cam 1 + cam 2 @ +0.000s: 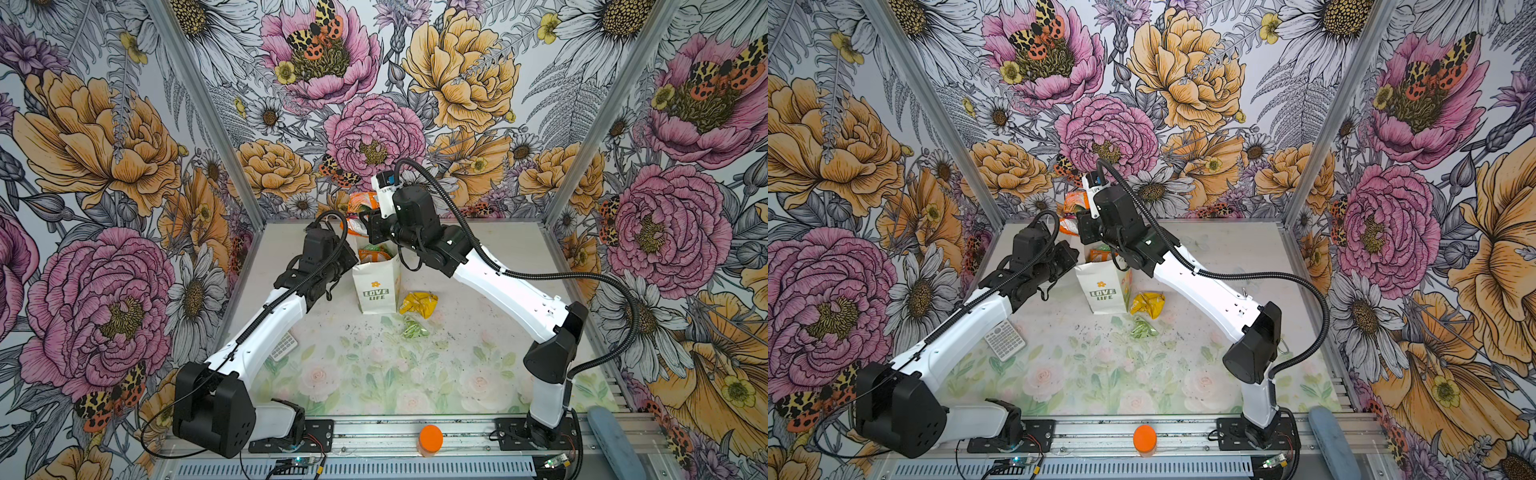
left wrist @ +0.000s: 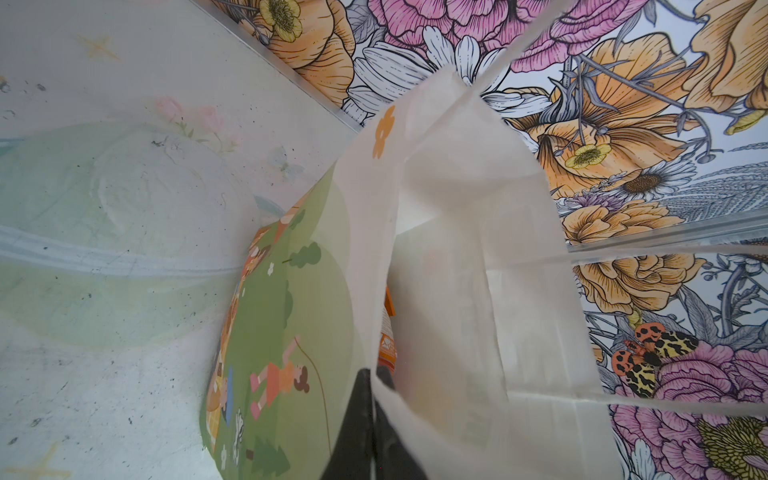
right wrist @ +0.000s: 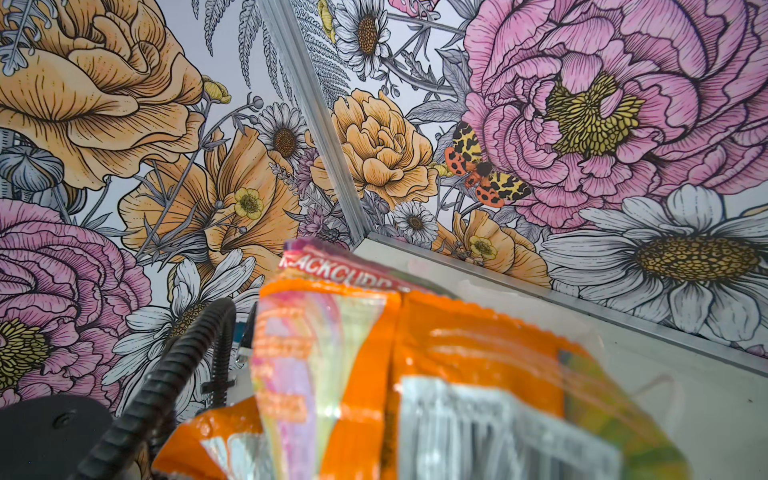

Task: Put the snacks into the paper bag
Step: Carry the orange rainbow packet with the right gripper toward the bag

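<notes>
Orange pkt [image 3: 457,353] in R claw [image 1: 363,220], by bag [image 1: 376,286]

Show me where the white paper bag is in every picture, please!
In a top view: the paper bag stands upright near the middle.
In a top view: same spot, beside the yellow packet.
Left wrist: fills the middle, close up, left fingers pinching its rim.
Right wrist: not in it; only the orange packet.
Shared landmark: the bag's orange flower print, in all three.
</notes>
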